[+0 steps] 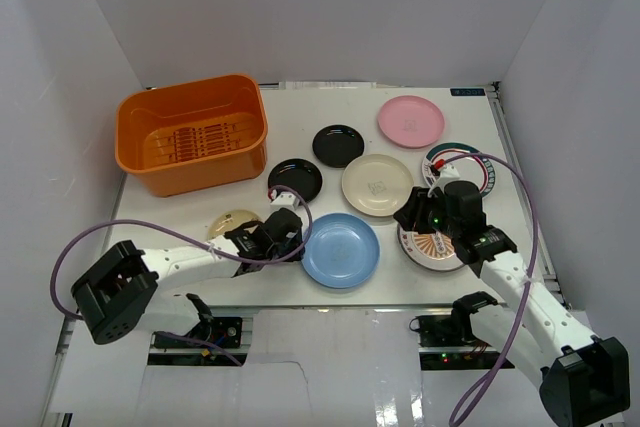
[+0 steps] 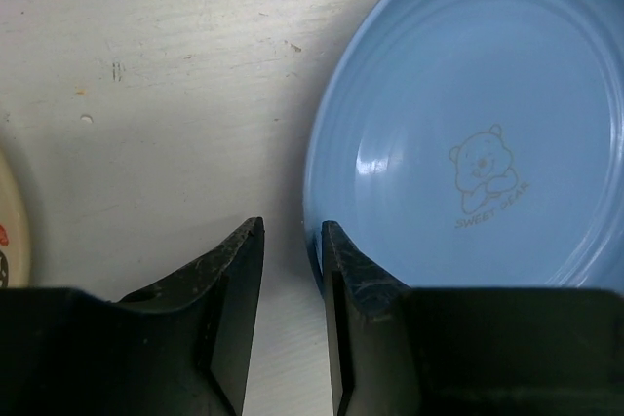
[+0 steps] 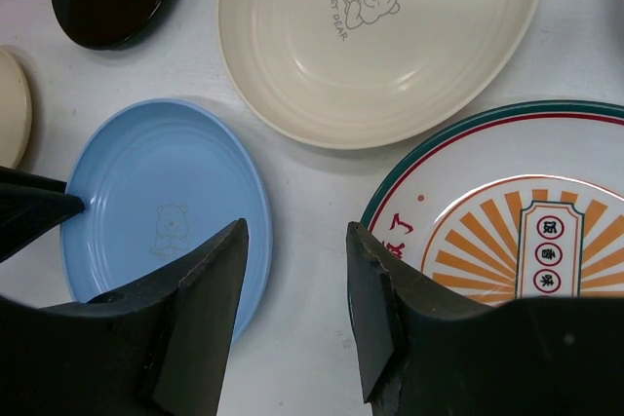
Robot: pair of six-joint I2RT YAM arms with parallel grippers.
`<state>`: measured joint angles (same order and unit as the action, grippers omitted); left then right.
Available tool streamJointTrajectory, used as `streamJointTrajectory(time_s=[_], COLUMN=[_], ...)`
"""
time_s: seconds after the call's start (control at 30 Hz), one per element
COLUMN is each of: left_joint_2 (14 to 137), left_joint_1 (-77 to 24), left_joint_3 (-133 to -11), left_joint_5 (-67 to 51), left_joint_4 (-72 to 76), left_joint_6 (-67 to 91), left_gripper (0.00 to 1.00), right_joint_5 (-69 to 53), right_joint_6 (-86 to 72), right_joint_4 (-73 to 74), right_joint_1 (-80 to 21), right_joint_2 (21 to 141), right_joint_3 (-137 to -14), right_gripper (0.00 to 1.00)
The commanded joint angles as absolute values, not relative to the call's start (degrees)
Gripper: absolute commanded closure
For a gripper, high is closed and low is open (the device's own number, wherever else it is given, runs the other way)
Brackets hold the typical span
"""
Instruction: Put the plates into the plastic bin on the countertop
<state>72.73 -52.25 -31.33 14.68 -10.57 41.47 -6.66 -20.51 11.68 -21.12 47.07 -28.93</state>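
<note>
The light blue plate (image 1: pixel 341 250) lies flat on the bench (image 1: pixel 300 112), lower middle of the top view, well apart from the orange plastic bin (image 1: pixel 200 169) at upper left; the left gripper (image 2: pixel 292 224) sits at its left-hand rim, jaws narrowly apart, nothing clearly pinched; the right gripper (image 3: pixel 297 229) hangs spread, empty; the plate looks stiff, light and slick, so pinch its raised rim.

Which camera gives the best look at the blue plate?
The top view: the blue plate shows nearly whole. The left wrist view crops it but shows its bear print. The right wrist view hides part behind a finger.
</note>
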Motion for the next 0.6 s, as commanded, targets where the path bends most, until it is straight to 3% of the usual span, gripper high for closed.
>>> streamJointTrajectory(time_s=[0.0, 0.1, 0.23, 0.27, 0.57], left_joint_2=[75.05, 76.99, 76.21, 75.33, 55.65], left_joint_1=[-52.47, -52.47, -52.47, -52.47, -51.42], left_joint_3=[-32.87, -33.40, -32.87, -32.78, -41.91], left_joint_5=[16.08, 16.26, 16.96, 17.14, 17.13], left_joint_4=[-7.91, -7.38, -8.00, -8.35, -20.38], left_joint_6=[41.49, 41.31, 41.92, 42.10, 42.28], left_gripper=[0.59, 0.67, 0.90, 1.00, 1.00], right_joint_5=[-8.00, -7.47, -6.24, -5.89, -5.28], right_joint_6=[-20.21, -20.13, -19.78, -19.86, -20.57], right_joint_4=[8.35, 8.61, 9.14, 9.31, 13.97], right_joint_1=[-21.45, -21.53, -21.45, -21.53, -21.53], right_joint_2=[46.06, 45.79, 45.62, 45.27, 37.28], right_joint_3=[-28.21, -28.21, -28.65, -28.74, -35.15], right_gripper=[0.49, 0.49, 0.49, 0.49, 0.53])
